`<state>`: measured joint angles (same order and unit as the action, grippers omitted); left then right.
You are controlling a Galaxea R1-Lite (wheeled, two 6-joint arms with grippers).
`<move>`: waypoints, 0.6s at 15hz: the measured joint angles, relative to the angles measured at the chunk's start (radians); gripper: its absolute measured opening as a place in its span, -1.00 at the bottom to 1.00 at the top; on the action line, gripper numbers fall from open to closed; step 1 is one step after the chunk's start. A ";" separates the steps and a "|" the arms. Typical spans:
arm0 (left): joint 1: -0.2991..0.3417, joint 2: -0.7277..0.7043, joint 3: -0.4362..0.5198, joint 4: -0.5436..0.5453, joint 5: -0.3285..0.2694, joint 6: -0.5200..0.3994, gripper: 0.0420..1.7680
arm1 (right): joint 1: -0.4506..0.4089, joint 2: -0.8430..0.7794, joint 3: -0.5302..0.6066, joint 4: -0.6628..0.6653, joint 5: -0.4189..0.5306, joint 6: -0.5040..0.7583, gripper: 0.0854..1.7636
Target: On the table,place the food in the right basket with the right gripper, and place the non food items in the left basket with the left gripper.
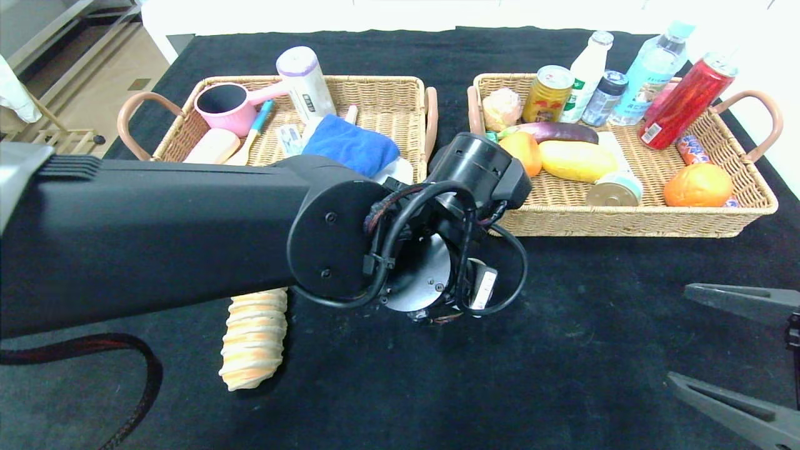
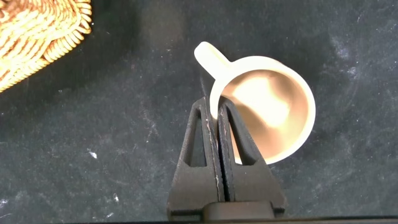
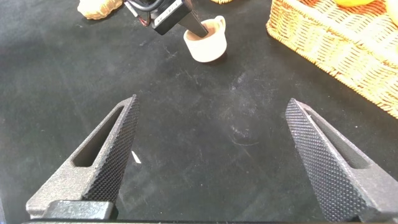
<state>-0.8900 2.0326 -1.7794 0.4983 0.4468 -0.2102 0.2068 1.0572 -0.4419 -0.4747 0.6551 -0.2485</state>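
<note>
Left gripper (image 2: 219,118) is clamped on the cup's (image 2: 267,109) rim beside the handle, cup standing on the table (image 2: 124,124) before the baskets. It should lift straight up, staying level, then carry to the left basket (image 1: 187,134); right gripper (image 3: 211,158) waits spread wide

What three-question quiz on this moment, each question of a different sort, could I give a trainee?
1. True or false: the left claw is shut on the rim of the cream cup.
2. Which task item lies on the table outside both baskets? A) the orange B) the bread roll C) the blue cloth
3. Fill in: the right claw hangs over the table with its fingers ____.

Key:
1. True; the fingers pinch the cup's wall next to the handle.
2. B; the bread roll lies beside the left arm, while the orange is in the right basket and the blue cloth is in the left basket.
3. open
</note>
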 joint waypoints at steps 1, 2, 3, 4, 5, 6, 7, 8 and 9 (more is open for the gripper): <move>0.000 0.000 0.000 0.000 0.000 0.000 -0.91 | 0.000 0.001 0.000 0.000 0.000 0.000 0.94; 0.000 0.000 -0.002 0.000 0.001 -0.001 -0.91 | 0.000 0.002 0.000 0.000 -0.001 0.000 0.94; 0.000 0.000 -0.002 0.000 0.003 -0.009 -0.91 | 0.000 0.001 0.000 -0.001 0.000 0.000 0.94; -0.001 -0.002 -0.003 0.001 0.007 -0.015 -0.91 | 0.001 -0.001 0.000 -0.001 0.000 0.002 0.94; -0.001 -0.006 -0.002 0.003 0.011 -0.024 -0.91 | 0.001 -0.005 0.000 -0.001 0.000 0.004 0.94; -0.001 -0.016 0.000 0.004 0.011 -0.032 -0.91 | 0.001 -0.010 -0.001 -0.001 0.000 0.006 0.94; -0.003 -0.030 0.002 0.003 0.008 -0.036 -0.91 | 0.001 -0.012 -0.003 -0.001 0.000 0.007 0.94; -0.003 -0.049 0.006 0.003 0.004 -0.042 -0.91 | 0.001 -0.013 -0.004 -0.001 0.001 0.007 0.94; -0.003 -0.073 0.014 0.002 -0.002 -0.054 -0.91 | 0.001 -0.013 -0.004 -0.001 0.001 0.007 0.94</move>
<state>-0.8928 1.9598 -1.7651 0.5002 0.4449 -0.2640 0.2083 1.0445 -0.4457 -0.4753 0.6557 -0.2419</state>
